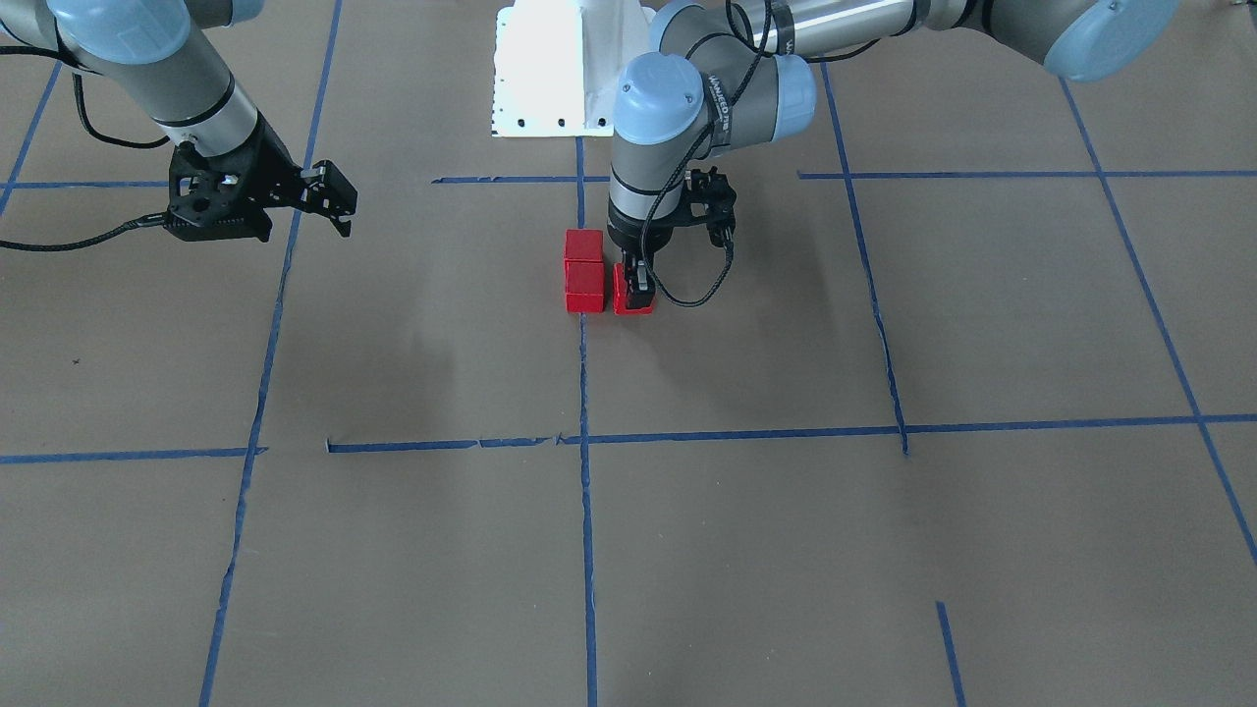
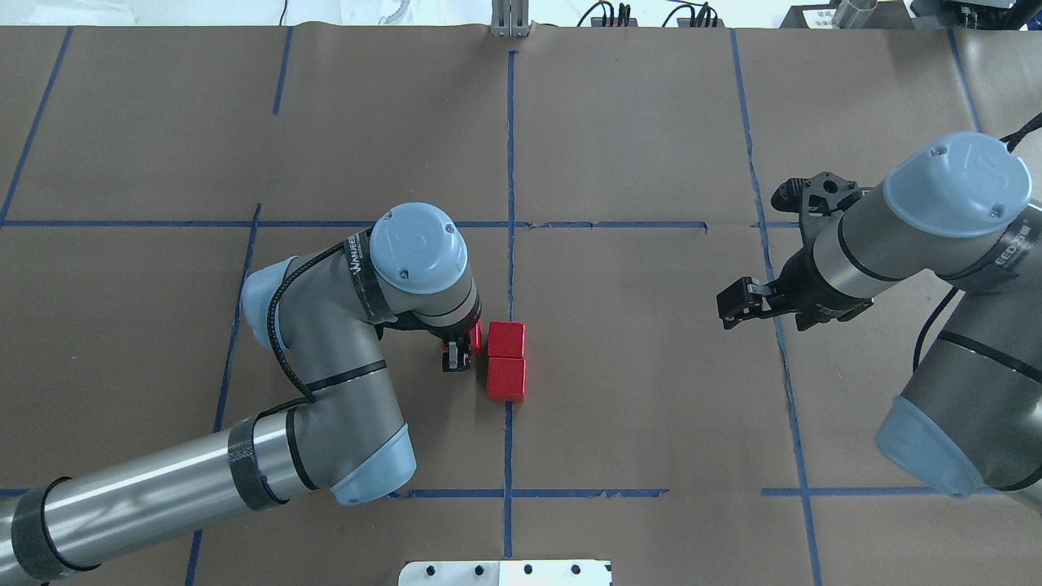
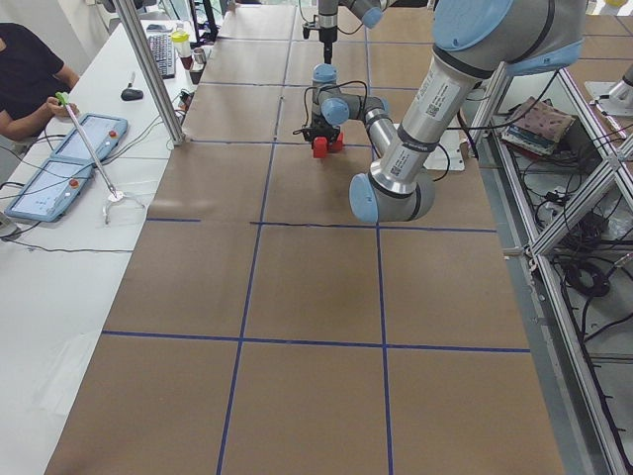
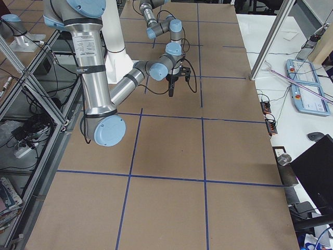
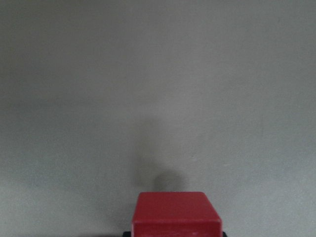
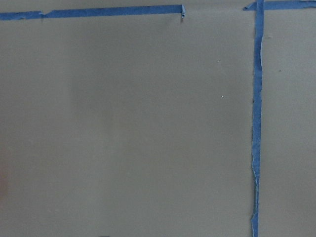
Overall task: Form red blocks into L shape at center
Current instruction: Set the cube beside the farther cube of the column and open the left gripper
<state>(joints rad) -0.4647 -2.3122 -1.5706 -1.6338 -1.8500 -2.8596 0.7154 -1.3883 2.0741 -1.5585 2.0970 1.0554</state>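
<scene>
Two red blocks (image 1: 584, 245) (image 1: 584, 292) lie touching in a short row on the blue centre tape line; they also show in the overhead view (image 2: 506, 339) (image 2: 505, 378). My left gripper (image 1: 636, 287) points straight down and is shut on the third red block (image 1: 623, 293), right beside the row's end block that lies farther from my base. In the overhead view this block (image 2: 475, 334) is mostly hidden under the wrist. It fills the bottom of the left wrist view (image 5: 175, 213). My right gripper (image 1: 334, 199) (image 2: 735, 303) is open and empty, hovering well off to the side.
The white robot base plate (image 1: 550, 69) (image 2: 505, 572) stands at the table edge behind the blocks. Blue tape lines (image 2: 510, 163) divide the brown paper cover. An operator (image 3: 25, 74) sits at a side bench with control boxes.
</scene>
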